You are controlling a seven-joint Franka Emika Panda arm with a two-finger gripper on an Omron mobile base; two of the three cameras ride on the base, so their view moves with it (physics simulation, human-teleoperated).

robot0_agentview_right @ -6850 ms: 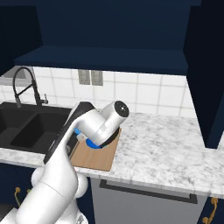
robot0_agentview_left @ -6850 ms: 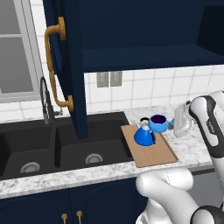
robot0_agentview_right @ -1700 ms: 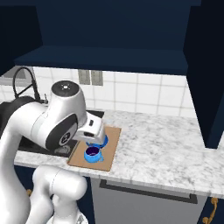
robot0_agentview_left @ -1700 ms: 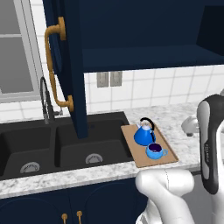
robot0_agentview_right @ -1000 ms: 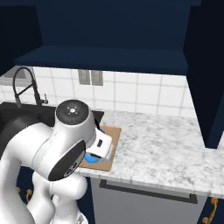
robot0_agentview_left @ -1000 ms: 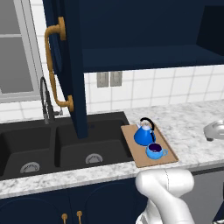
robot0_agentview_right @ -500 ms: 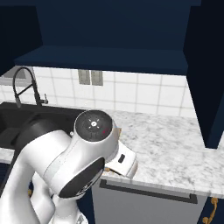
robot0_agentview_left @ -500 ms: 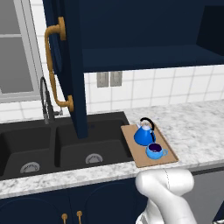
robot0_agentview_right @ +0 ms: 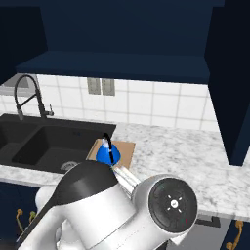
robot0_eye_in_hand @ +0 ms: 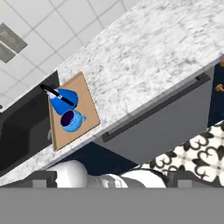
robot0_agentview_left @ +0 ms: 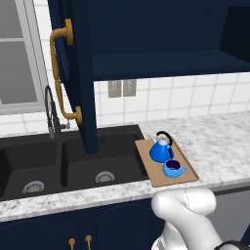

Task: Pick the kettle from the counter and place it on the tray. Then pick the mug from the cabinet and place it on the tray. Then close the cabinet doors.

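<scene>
The blue kettle [robot0_agentview_left: 160,149] and the light-blue mug [robot0_agentview_left: 173,168] stand side by side on the wooden tray [robot0_agentview_left: 148,167], on the counter [robot0_agentview_left: 219,146] right of the sink. The hand view looks at the kettle [robot0_eye_in_hand: 65,98], the mug [robot0_eye_in_hand: 72,120] and the tray [robot0_eye_in_hand: 86,98] from well away. My gripper [robot0_eye_in_hand: 117,179] is open, its tips wide apart with nothing between them. The cabinet [robot0_agentview_left: 161,63] stands open: its left door [robot0_agentview_left: 78,73] with the brass handle [robot0_agentview_left: 61,73] is swung out, and so is its right door [robot0_agentview_right: 229,73]. My arm hides the mug in the right base view, where the kettle [robot0_agentview_right: 105,152] shows.
A black double sink [robot0_agentview_left: 49,161] with a dark faucet [robot0_agentview_left: 50,112] lies left of the tray. Grey dishwasher front [robot0_eye_in_hand: 162,118] and patterned floor [robot0_eye_in_hand: 201,148] sit below the counter edge. Marble counter [robot0_agentview_right: 180,156] runs right of the tray.
My arm has swung right, out of the left base view, and now looms close in the right base view. The kettle has stayed on the tray, and the mug has been set down there.
</scene>
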